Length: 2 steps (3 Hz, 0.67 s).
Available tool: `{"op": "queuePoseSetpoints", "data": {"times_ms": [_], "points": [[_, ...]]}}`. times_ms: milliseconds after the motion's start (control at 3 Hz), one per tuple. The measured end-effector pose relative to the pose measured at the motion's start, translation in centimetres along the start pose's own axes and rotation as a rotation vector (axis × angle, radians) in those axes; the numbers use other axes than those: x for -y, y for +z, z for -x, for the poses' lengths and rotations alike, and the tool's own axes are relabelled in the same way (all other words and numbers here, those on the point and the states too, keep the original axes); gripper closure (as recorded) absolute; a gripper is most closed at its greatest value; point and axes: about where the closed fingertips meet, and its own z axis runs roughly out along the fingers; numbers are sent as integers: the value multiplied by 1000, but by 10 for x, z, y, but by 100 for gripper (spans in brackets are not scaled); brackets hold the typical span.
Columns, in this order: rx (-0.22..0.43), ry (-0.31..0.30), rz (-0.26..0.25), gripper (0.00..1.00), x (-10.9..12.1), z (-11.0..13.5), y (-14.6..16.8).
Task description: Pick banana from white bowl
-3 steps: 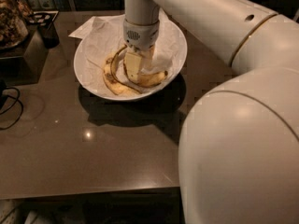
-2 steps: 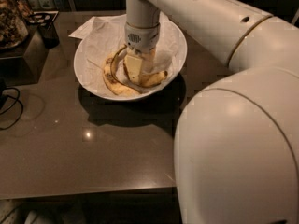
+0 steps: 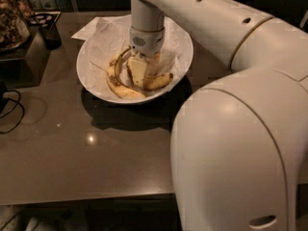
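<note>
The white bowl stands on the dark table, lined with crinkled white paper. Two bananas lie in it. The plumper yellow banana lies right of centre, partly hidden under the gripper. A thinner, brown-spotted banana curves along the left and front. My gripper reaches straight down from the white arm into the middle of the bowl and sits on or between the bananas, at the yellow banana's left end.
The dark table has its front edge near the bottom of the view. A dark box with a tray of brownish items stands at the left, with a black cable below it. My large white arm body fills the right side.
The gripper stays down in the bowl at nearly the same spot. The bananas have not visibly moved.
</note>
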Motion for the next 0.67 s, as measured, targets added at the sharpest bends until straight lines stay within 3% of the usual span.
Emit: {"op": "queuePoseSetpoints", "data": {"times_ms": [333,667], "points": [[0,0,0,64,0,0,0],[0,0,0,88,0,0,0]]}}
